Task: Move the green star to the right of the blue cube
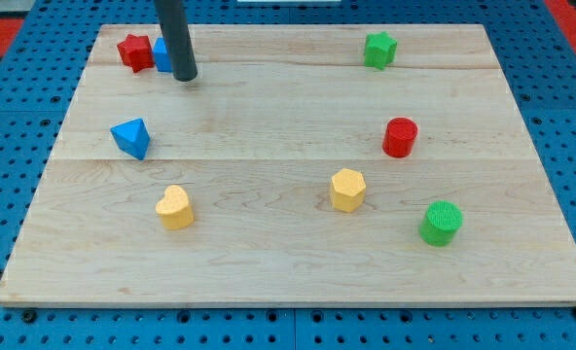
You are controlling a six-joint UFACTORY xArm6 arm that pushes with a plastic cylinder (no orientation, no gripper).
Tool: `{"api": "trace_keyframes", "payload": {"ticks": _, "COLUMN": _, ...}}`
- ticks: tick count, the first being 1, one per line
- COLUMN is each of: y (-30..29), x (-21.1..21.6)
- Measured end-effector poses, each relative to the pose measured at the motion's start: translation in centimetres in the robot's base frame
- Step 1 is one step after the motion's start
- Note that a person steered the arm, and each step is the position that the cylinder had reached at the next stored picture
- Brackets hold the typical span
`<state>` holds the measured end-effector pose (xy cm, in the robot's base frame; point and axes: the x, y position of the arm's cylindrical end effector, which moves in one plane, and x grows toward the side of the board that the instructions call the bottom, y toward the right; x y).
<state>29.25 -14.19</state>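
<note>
now, tip: my tip (185,76) touches blue cube (162,54), far-left corner of the desk (269,272).
pincer: none fitted, holds nothing.
risk: green star (379,49) far right; tip may shove cube into red star (133,52).

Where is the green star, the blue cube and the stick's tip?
green star block (379,50): camera view, its top face.
blue cube block (161,55): camera view, its visible left part beside the rod.
my tip (185,76): camera view, rod's very end.

On the pale wooden board (269,262), my tip (185,76) rests just right of the partly hidden blue cube (161,54) beside the red star (133,51), while the green star (379,50) sits well apart at the view's top right.
</note>
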Motion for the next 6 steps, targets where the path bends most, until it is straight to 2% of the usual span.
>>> {"api": "trace_keyframes", "payload": {"ticks": 1, "y": -1.3, "x": -0.3}}
{"api": "trace_keyframes", "payload": {"ticks": 2, "y": 6.0, "x": 1.4}}
{"api": "trace_keyframes", "payload": {"ticks": 3, "y": 16.7, "x": 2.1}}
{"api": "trace_keyframes", "payload": {"ticks": 4, "y": 22.6, "x": 2.1}}
{"api": "trace_keyframes", "payload": {"ticks": 6, "y": 23.8, "x": 2.0}}
